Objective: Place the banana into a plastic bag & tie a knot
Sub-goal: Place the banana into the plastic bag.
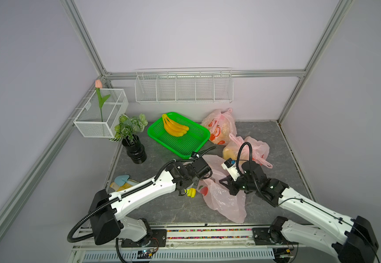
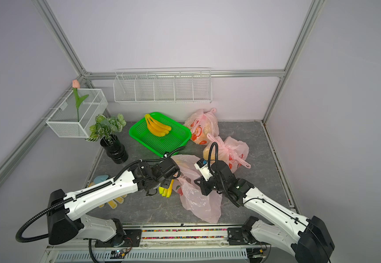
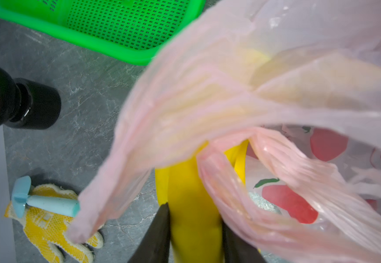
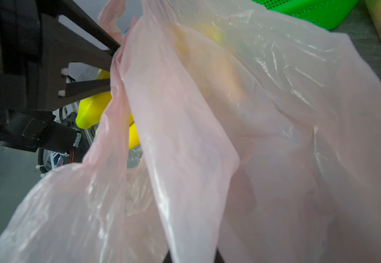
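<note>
My left gripper (image 3: 195, 227) is shut on a yellow banana bunch (image 3: 191, 200), low over the table at the mouth of a pink plastic bag (image 1: 221, 200). In both top views the banana (image 1: 191, 192) (image 2: 165, 190) shows below the left gripper (image 1: 194, 184), its far end passing under the bag's raised edge. My right gripper (image 4: 194, 256) is shut on a fold of the plastic bag (image 4: 207, 159) and holds that edge up. In the right wrist view the banana (image 4: 91, 109) sits partly behind the film. The rest of the bag lies crumpled on the table (image 2: 198, 202).
A green basket (image 1: 204, 133) behind holds another banana bunch (image 1: 174, 127). Two tied pink bags (image 1: 221, 127) (image 1: 251, 150) lie at the back right. A black vase with a plant (image 1: 136, 150) stands left. A yellow glove and blue trowel (image 3: 46, 205) lie near the left arm.
</note>
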Robot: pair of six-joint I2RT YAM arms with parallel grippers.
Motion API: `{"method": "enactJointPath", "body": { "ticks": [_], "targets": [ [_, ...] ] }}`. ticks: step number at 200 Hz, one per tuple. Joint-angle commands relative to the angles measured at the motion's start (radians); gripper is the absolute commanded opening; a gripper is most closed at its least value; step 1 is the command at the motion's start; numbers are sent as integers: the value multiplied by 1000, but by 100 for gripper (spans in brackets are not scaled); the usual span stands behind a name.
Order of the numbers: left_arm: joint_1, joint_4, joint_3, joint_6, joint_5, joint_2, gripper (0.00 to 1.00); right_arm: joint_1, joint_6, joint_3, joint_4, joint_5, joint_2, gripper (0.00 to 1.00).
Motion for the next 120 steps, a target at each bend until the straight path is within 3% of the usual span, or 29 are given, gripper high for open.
{"method": "enactJointPath", "body": {
  "ticks": [1, 46, 88, 120],
  "targets": [
    [-10, 12, 19, 78, 78, -33, 6, 5, -18, 19, 11, 29, -3, 7],
    [-9, 137, -2, 165, 121, -62, 7, 9, -24, 10, 26, 10, 10, 7],
    [0, 180, 37, 211, 66, 95, 10, 10, -17, 0, 54, -31, 4, 7],
    [50, 159, 71, 229, 94, 146, 11, -13, -4, -26, 71, -29, -12, 7]
  ]
}}
